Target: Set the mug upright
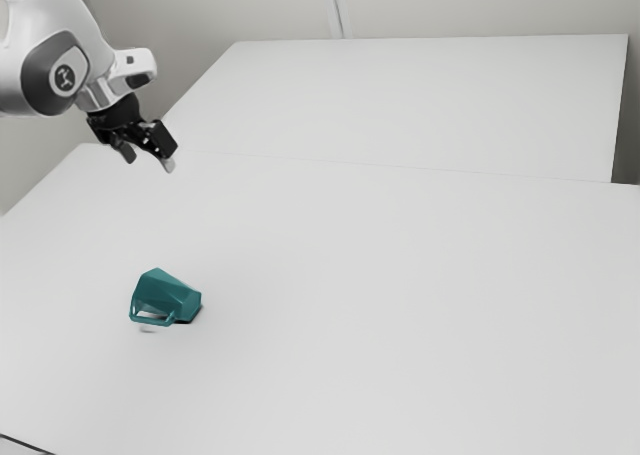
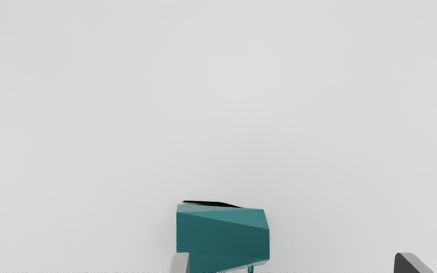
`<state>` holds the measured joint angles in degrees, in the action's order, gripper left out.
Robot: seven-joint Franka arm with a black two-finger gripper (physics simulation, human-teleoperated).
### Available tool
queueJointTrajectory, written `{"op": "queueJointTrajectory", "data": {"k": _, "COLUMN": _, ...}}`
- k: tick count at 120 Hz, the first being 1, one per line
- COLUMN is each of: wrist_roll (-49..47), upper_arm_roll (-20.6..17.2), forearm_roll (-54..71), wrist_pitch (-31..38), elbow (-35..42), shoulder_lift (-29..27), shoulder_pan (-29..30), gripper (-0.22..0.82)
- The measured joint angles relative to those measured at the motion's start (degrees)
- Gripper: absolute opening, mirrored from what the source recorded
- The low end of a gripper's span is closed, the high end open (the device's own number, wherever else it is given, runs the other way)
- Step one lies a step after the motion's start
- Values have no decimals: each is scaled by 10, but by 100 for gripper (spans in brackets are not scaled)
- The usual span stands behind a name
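Mug [image 1: 165, 297] on its side on the tabletop [image 1: 400, 305], at the exterior view's left, handle [image 1: 152, 322] toward the near side. Pincer [image 1: 148, 162] wide open, high up, holding nothing. Could roll if bumped by a crooked reach, or slip from a weak pinch.

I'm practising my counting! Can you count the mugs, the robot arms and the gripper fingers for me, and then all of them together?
Mug: 1
Robot arm: 1
Gripper fingers: 2
Total: 4
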<state>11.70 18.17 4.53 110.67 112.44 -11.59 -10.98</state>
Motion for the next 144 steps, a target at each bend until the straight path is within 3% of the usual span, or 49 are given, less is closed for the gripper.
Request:
{"op": "queueJointTrajectory", "data": {"k": 23, "wrist_roll": 5, "upper_arm_roll": 49, "forearm_roll": -19, "wrist_pitch": 39, "elbow": 63, "shoulder_lift": -25, "shoulder_pan": -12, "gripper": 59}}
{"op": "queueJointTrajectory", "data": {"k": 56, "wrist_roll": 44, "upper_arm_roll": 136, "forearm_roll": -108, "wrist_pitch": 44, "elbow": 116, "shoulder_lift": -21, "shoulder_pan": -26, "gripper": 59}}
{"op": "queueJointTrajectory", "data": {"k": 91, "wrist_roll": 159, "upper_arm_roll": 222, "forearm_roll": -248, "wrist_pitch": -2, "elbow": 120, "shoulder_lift": 45, "shoulder_pan": -22, "gripper": 59}}
{"op": "queueJointTrajectory", "data": {"k": 123, "wrist_roll": 276, "upper_arm_roll": 269, "forearm_roll": -342, "wrist_pitch": -60, "elbow": 107, "shoulder_lift": 101, "shoulder_pan": -13, "gripper": 59}}
{"op": "queueJointTrajectory", "data": {"k": 144, "wrist_roll": 344, "upper_arm_roll": 286, "forearm_roll": -398, "wrist_pitch": -105, "elbow": 87, "shoulder_lift": 169, "shoulder_pan": 8, "gripper": 58}}
